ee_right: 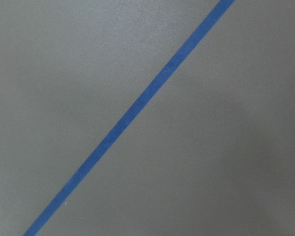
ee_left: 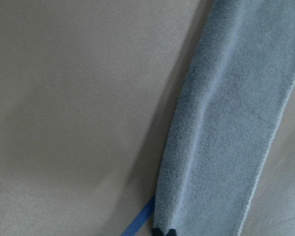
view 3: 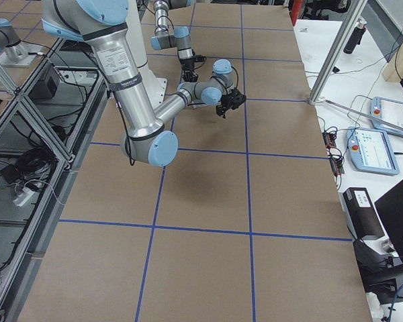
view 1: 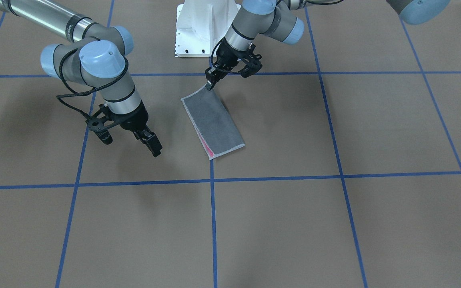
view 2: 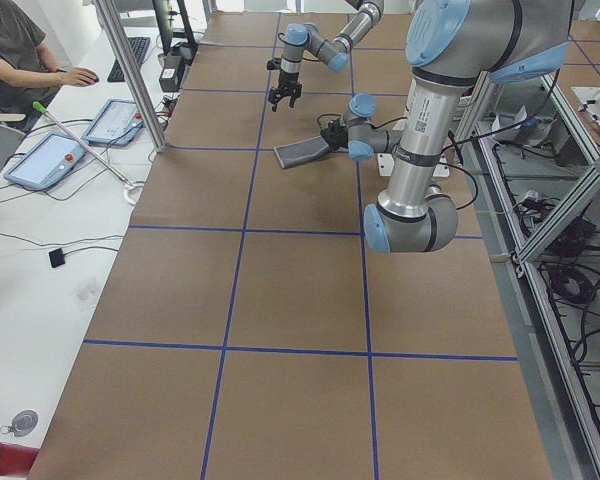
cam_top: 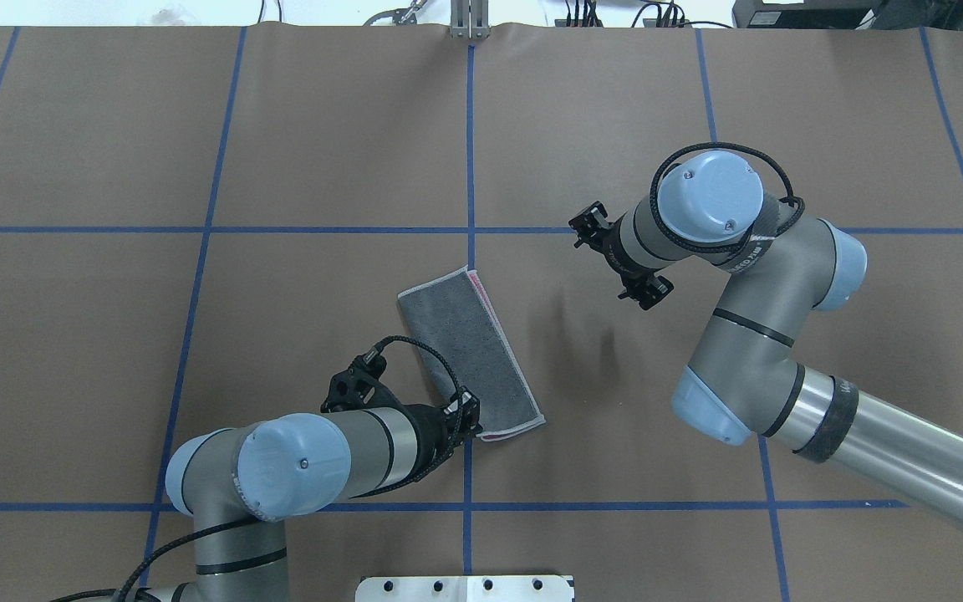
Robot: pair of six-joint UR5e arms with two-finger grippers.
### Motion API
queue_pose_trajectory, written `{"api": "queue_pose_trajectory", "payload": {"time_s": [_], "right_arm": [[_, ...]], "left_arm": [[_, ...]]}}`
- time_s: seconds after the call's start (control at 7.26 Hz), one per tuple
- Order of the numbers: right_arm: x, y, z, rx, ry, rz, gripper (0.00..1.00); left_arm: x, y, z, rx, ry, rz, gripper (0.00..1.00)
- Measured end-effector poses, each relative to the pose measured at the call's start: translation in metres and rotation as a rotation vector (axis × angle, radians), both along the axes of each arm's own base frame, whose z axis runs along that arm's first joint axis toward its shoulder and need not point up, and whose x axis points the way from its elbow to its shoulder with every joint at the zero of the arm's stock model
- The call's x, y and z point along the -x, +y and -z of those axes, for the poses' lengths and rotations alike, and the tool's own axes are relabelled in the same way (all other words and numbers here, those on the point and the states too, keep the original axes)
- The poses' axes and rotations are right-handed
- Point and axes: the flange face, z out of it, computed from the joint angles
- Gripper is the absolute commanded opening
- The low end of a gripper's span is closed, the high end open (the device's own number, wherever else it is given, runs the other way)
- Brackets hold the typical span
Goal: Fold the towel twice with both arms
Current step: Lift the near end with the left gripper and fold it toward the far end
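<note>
I saw the left gripper (view 1: pixel 209 85) pinched closed on one corner of the folded towel (view 1: pixel 214 120); the cloth lay flat beyond its fingertips. The right gripper (view 1: pixel 154 147) hung well apart, holding nothing; it stood wide open.

bare table (view 1: pixel 294 224) around towel (view 1: pixel 214 120), left gripper (view 1: pixel 209 85) at corner, pedestal (view 1: pixel 198 28) behind

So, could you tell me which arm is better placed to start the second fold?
Left. The left pincer grips the towel's near corner; the right pincer hangs clear of the towel, over the table.
</note>
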Motion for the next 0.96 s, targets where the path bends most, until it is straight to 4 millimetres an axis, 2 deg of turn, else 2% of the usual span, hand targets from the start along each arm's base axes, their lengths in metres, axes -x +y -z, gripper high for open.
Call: {"api": "queue_pose_trajectory", "payload": {"time_s": [0.14, 0.55, 0.83, 0.96], "right_arm": [[0.000, 0.000, -0.002, 0.000, 0.003, 0.000, 1.00], [0.001, -0.001, -0.008, 0.005, 0.014, 0.002, 1.00], [0.002, -0.001, -0.012, 0.007, 0.021, 0.004, 1.00], [0.002, -0.002, -0.013, 0.006, 0.023, 0.006, 1.00]], "left_arm": [[0.012, -0.016, 0.006, 0.020, 0.017, 0.020, 0.00], [0.039, -0.071, 0.006, 0.046, 0.018, 0.086, 0.00], [0.047, -0.100, -0.001, 0.055, 0.001, 0.127, 0.00], [0.044, -0.114, -0.001, 0.060, -0.007, 0.140, 0.00]]}}
